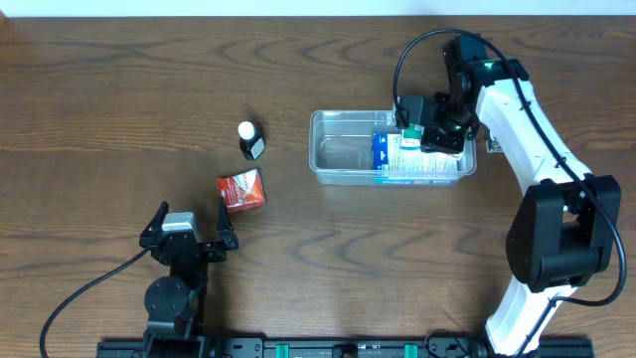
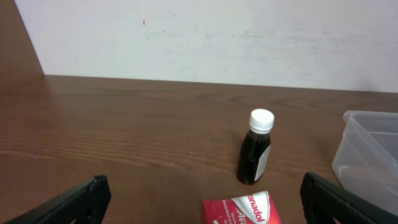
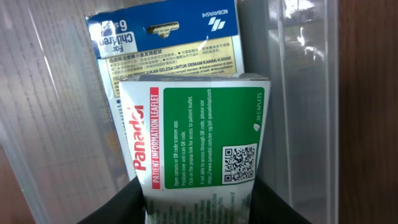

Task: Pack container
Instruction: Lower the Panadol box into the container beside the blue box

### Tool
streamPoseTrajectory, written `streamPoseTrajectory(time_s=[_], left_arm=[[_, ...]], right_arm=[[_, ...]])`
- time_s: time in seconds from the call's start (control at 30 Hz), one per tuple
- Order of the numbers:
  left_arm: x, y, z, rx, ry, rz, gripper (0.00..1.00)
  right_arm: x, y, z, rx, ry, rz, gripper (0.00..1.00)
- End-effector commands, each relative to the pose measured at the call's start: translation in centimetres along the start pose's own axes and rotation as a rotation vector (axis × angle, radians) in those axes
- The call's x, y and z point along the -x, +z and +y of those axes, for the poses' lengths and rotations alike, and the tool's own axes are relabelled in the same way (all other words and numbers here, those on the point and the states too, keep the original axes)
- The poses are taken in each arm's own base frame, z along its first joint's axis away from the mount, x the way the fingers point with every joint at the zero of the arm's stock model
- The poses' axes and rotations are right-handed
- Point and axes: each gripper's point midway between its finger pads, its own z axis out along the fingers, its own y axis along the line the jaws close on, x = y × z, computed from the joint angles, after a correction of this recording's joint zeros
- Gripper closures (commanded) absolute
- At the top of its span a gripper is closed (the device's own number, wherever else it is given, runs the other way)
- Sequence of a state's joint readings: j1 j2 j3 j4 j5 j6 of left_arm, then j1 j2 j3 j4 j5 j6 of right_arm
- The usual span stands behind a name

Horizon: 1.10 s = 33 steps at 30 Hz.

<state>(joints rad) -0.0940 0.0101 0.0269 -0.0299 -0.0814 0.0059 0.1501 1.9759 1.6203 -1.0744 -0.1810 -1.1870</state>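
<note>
The clear plastic container (image 1: 343, 159) sits right of centre on the table; its wall also shows in the right wrist view (image 3: 301, 93) and at the right edge of the left wrist view (image 2: 370, 149). My right gripper (image 1: 437, 129) is over its right half, shut on a green-and-white Panadol box (image 3: 199, 134) held above a blue-and-white box (image 3: 168, 37) lying inside the container. My left gripper (image 1: 189, 239) is open and empty near the front left. A red Panadol box (image 1: 242, 190) lies just ahead of it (image 2: 242, 210). A small dark bottle with a white cap (image 1: 249, 140) stands beyond (image 2: 256, 148).
The table is dark wood (image 1: 119, 109). A pale wall (image 2: 205, 37) runs behind the table's far edge in the left wrist view. The right arm's white links (image 1: 532, 129) reach over the table's right side.
</note>
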Motion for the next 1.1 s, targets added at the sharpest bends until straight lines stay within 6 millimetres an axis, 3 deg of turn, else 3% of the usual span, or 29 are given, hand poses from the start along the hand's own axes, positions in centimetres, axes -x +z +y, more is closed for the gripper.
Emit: streamPoseTrajectory(time_s=[0.0, 0.47, 0.8, 1.07], left_arm=[[-1.8, 0.1, 0.3, 0.014, 0.023, 0.048, 0.02], [-1.8, 0.1, 0.3, 0.015, 0.023, 0.048, 0.02], [-1.8, 0.1, 0.3, 0.014, 0.023, 0.048, 0.02], [-1.8, 0.1, 0.3, 0.014, 0.023, 0.048, 0.02]], right_arm=[[0.2, 0.3, 0.1, 0.004, -0.040, 0.001, 0.59], [0.3, 0.6, 0.1, 0.002, -0.042, -0.007, 0.59], [-0.9, 2.6, 0.9, 0.022, -0.132, 0.005, 0.59], [-1.9, 2.5, 0.0, -0.001, -0.160, 0.005, 0.57]])
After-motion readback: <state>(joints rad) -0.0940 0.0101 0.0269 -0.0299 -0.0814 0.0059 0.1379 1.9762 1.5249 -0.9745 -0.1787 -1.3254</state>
